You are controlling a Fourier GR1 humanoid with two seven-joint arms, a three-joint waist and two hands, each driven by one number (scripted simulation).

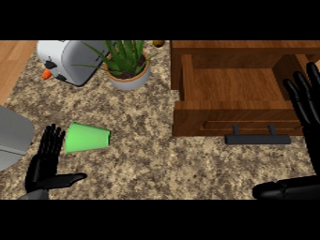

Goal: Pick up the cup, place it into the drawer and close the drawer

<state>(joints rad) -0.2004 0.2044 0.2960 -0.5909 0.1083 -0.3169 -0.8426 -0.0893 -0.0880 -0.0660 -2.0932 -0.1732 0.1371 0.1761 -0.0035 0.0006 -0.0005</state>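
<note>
Counter (pixel 162 159): speckled stone, rough-looking. Drawer (pixel 232 89): brown wood (visible grain), black handle (pixel 257 139). Cup (pixel 87 137): smooth green plastic. Toaster (pixel 69 58): shiny metal.

The toaster (pixel 65 58) at eleven o'clock is cut by the top edge (likewise the plant's (pixel 125 58) leaves); a grey object (pixel 2 136) at nine runs off left.
</note>
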